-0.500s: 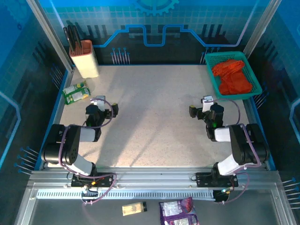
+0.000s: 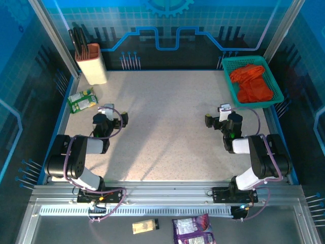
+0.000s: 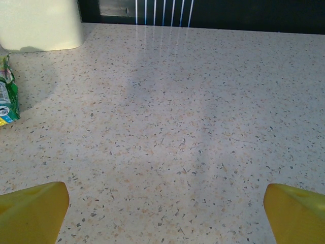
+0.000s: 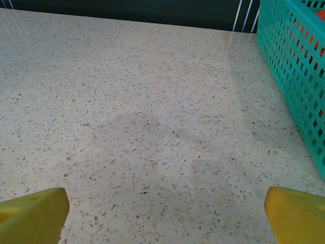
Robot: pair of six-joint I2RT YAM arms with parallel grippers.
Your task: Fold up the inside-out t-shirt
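While the inside-out t-shirt (image 2: 251, 82) is lying crumpled in the teal basket (image 2: 227, 76) at the far right, both arms are staying still; the left gripper (image 3: 166, 203) and the right gripper (image 4: 166, 203) are waiting, jaws wide apart and empty, so folding is not starting yet.

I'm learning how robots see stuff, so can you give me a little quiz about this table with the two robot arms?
1. Fill in: the bright orange-red fabric t-shirt lies inside the ____.
2. True or false: the left gripper and the right gripper are both open and empty.
3. Which is nearest the left gripper? A the t-shirt, B the green foil snack packet, C the teal plastic mesh basket.
Key: 1 teal plastic mesh basket; 2 true; 3 B.
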